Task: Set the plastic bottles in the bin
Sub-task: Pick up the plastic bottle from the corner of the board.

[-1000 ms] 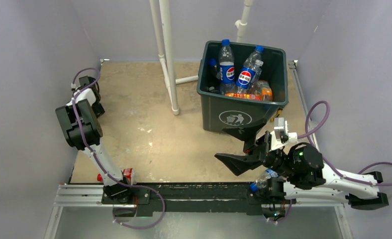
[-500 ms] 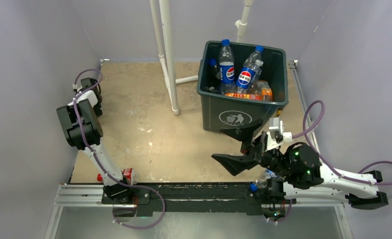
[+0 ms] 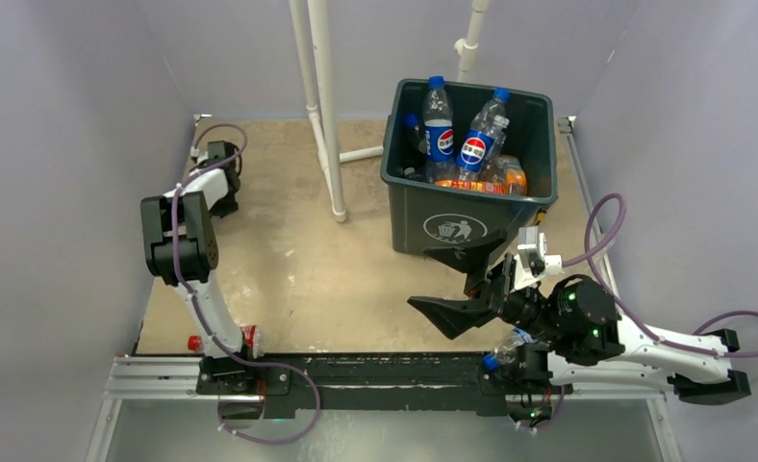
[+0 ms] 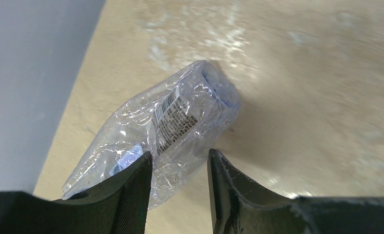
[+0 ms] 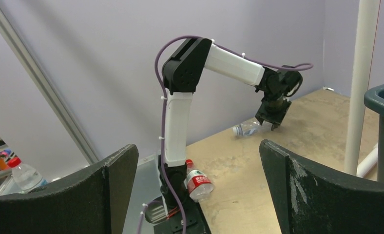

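Note:
My left gripper [image 4: 180, 153] is shut on a crushed clear bottle [image 4: 180, 114] with a barcode label, which juts out past the fingertips just over the tan tabletop. The right wrist view shows that bottle [image 5: 246, 129] at the left gripper [image 5: 273, 119], near the back left wall. In the top view the left gripper [image 3: 223, 159] hides it. The bin [image 3: 457, 226] stands at the back right with several bottles [image 3: 440, 130] inside. A red-label bottle [image 3: 245, 339] lies by the left arm's base. My right gripper [image 3: 421, 277] hangs open and empty in front of the bin, over a blue-capped bottle [image 3: 505, 348].
White pipes [image 3: 322, 106] stand upright left of the bin; one shows in the right wrist view [image 5: 358, 83]. Purple walls close the table on three sides. A metal rail [image 3: 385, 375] runs along the near edge. Another red-capped bottle [image 5: 24, 175] sits beyond the left frame.
The left jaws have closed on the crushed bottle, and the left arm has swung right, away from the left wall. The right arm has edged slightly left, still open.

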`<state>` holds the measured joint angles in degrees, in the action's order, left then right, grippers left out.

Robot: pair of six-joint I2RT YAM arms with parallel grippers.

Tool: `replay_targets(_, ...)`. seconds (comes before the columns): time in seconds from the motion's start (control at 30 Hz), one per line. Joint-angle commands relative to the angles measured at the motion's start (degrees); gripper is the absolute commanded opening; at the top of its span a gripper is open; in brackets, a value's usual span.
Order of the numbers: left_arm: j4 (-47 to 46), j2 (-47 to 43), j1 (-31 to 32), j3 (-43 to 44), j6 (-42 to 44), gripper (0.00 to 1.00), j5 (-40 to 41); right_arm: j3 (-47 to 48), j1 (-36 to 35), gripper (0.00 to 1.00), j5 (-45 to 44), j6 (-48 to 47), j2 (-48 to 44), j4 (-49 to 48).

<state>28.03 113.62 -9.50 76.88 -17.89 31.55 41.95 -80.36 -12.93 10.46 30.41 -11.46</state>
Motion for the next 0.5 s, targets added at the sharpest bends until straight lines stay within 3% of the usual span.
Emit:
replay_targets(0.0,0.14,-2.77,5.46,-1.67,-5.19,0.0,-5.6,1.24,-0.24,0.99,-1.71,-0.41,0.25,-0.84)
replay_targets(0.17,-0.31,-9.18,13.3,-3.97,-9.69,0.0,-7.93,1.64,-0.26,0.99,-3.05,-1.11,1.16,-1.46)
replay_targets(0.2,-0.1,-10.57,14.15,-4.54,-10.34,0.05,-8.62,1.57,-0.26,0.99,-3.48,-1.2,1.12,-1.64)
replay_targets(0.23,-0.15,-12.2,14.98,-5.53,-10.56,0.19,-9.46,1.49,-0.24,0.99,-3.69,-1.23,1.03,-1.71)
replay_targets(0.27,0.24,-13.76,15.25,-5.7,-10.58,0.43,-9.68,1.47,-0.24,0.99,-3.8,-1.15,0.89,-1.8)
replay_targets(0.33,2.08,-16.4,15.23,-5.14,-9.45,0.83,-9.11,1.54,-0.31,0.99,-4.12,-1.08,0.7,-1.85)
replay_targets(0.37,3.11,-17.41,15.17,-4.46,-8.39,0.94,-8.56,1.55,-0.25,0.99,-4.63,-1.1,0.6,-2.0)
replay_targets(0.47,6.98,-18.6,14.3,-1.68,-6.07,0.99,-7.14,1.26,-0.26,0.99,-4.83,-0.91,0.44,-2.66)
